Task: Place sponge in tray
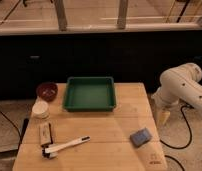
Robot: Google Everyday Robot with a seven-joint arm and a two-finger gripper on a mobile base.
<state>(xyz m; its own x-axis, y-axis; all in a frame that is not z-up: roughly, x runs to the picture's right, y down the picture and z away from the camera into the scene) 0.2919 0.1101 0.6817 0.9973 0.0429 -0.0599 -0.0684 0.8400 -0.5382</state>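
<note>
The blue-grey sponge (140,136) lies flat on the wooden table, near its front right corner. The dark-green tray (89,107) sits at the back middle of the table with nothing in it. My gripper (163,120) hangs off the white arm, just beyond the table's right edge. It points downward, up and to the right of the sponge and apart from it. Its tan fingers stand open with nothing between them.
A dark-red bowl (46,91) stands left of the tray, and a cream round container (40,109) sits in front of the bowl. A tan block (45,134) and a white brush (67,145) lie at the front left. A dark wall runs behind the table.
</note>
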